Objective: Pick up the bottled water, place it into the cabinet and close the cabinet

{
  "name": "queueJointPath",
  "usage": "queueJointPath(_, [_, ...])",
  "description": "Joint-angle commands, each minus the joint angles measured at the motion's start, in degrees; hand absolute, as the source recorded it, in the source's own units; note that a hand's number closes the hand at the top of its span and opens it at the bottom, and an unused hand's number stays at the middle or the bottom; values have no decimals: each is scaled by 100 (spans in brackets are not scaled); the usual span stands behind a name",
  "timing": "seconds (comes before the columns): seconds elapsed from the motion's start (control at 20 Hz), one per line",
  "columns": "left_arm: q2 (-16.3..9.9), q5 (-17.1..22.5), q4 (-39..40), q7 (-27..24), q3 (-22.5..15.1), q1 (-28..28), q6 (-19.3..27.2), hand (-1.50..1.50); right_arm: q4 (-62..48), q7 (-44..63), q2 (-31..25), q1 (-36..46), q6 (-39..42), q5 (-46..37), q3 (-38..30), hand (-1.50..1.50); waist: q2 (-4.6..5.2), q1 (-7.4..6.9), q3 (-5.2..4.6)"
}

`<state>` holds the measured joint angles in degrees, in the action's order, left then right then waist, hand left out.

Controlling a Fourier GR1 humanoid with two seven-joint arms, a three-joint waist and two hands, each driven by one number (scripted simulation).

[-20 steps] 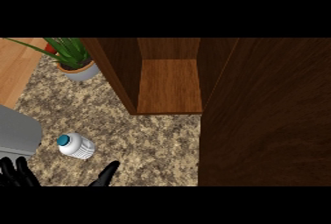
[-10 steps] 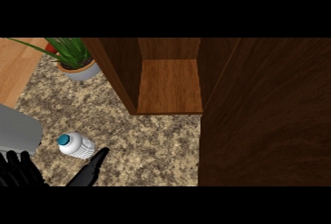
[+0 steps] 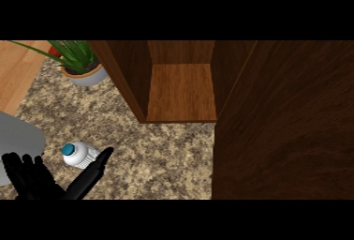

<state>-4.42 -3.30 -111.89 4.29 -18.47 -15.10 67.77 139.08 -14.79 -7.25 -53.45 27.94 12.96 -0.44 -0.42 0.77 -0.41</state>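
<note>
The table [image 3: 159, 154] is speckled in beige, brown and black, like granite. The bottle [image 3: 79, 156] is white with a teal cap. The hand [image 3: 41, 180] is black. The cabinet [image 3: 181, 93] is reddish-brown wood, its door [image 3: 283, 122] darker brown with faint grain. The plant [image 3: 72, 51] is green, in a pale grey pot [image 3: 86, 76]. At left lies light orange-tan wood [image 3: 17, 70].

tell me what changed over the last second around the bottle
The hand at the lower left has risen further into view, its thumb stretching up along the right side of the bottled water; nothing is grasped yet. The bottle, potted plant and open cabinet stayed put.
</note>
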Motion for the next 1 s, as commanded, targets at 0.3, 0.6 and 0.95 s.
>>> queueJointPath(0.3, [436,1975,1277,-2227,1055,-67,-1249,-150,846,-164,11,-730,135,121,18,-150,-8,-30,-9])
queueJointPath(0.6, [441,3287,2621,-3729,1811,189,-2288,-150,696,-423,-81,-739,243,363,-220,-150,30,-39,9])
queueJointPath(0.95, [442,4015,4230,-4863,2539,693,-3244,-150,907,-340,-52,-933,148,376,-364,-150,53,-18,22])
